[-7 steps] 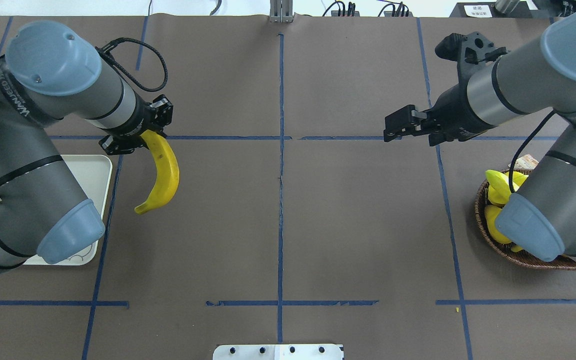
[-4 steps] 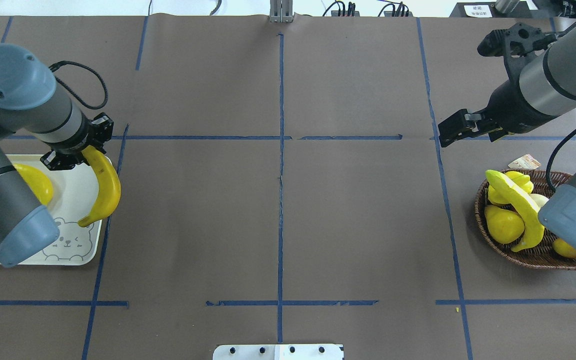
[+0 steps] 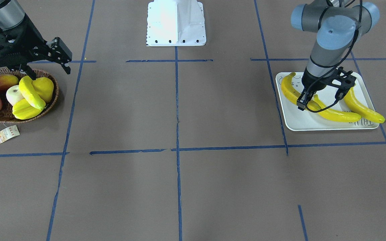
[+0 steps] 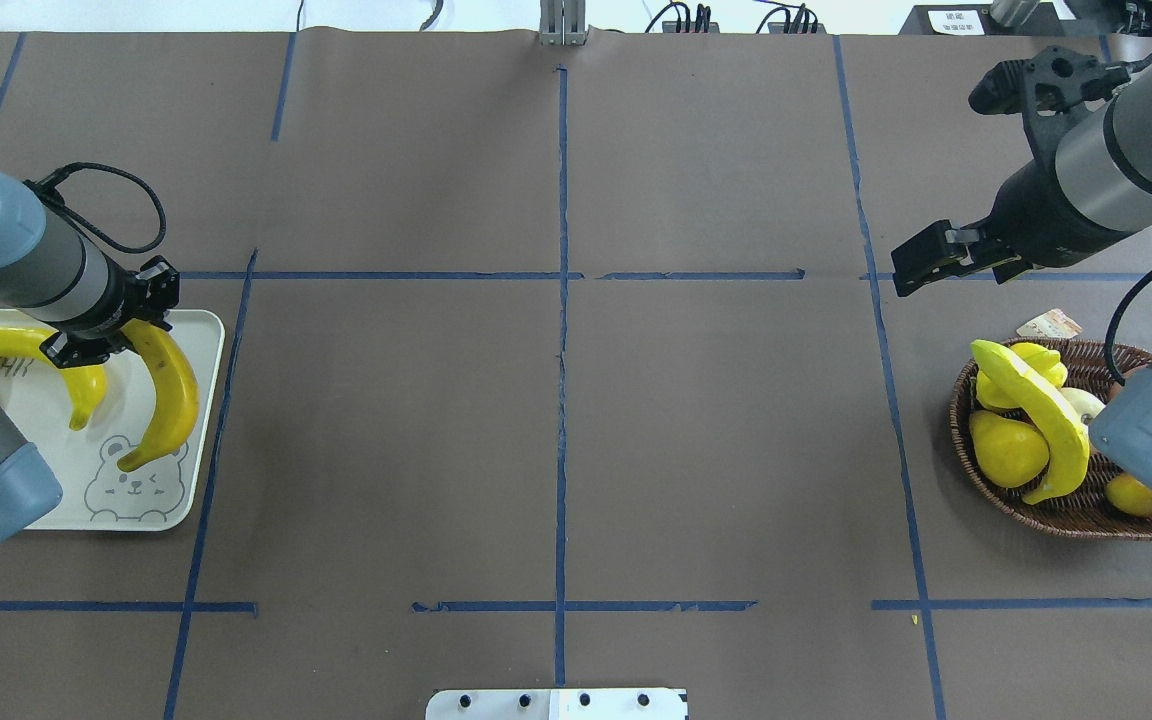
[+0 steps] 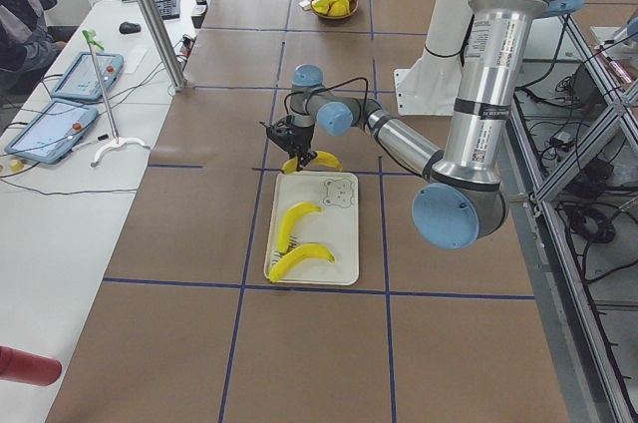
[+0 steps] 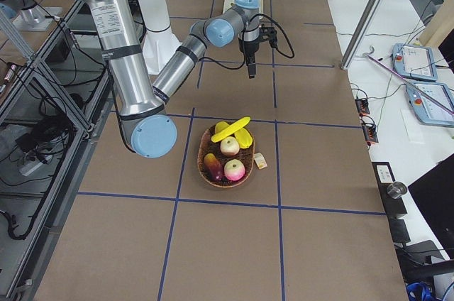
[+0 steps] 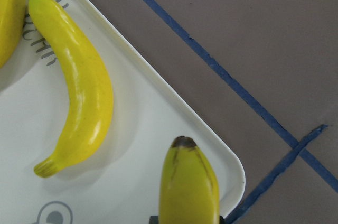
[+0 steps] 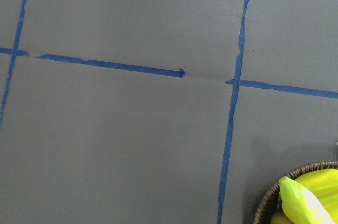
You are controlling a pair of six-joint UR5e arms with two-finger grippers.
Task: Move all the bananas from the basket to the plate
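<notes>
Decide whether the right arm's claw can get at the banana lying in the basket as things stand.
Probably yes. The banana lies on top of the other fruit in the basket, uncovered, and the right claw hangs empty nearby with nothing between.

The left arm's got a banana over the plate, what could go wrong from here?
The held banana in the left gripper hangs close to the rim of the plate, so released there it might roll off. The last banana lies across a pear in the basket; the right gripper could drag the pear out with it.
</notes>
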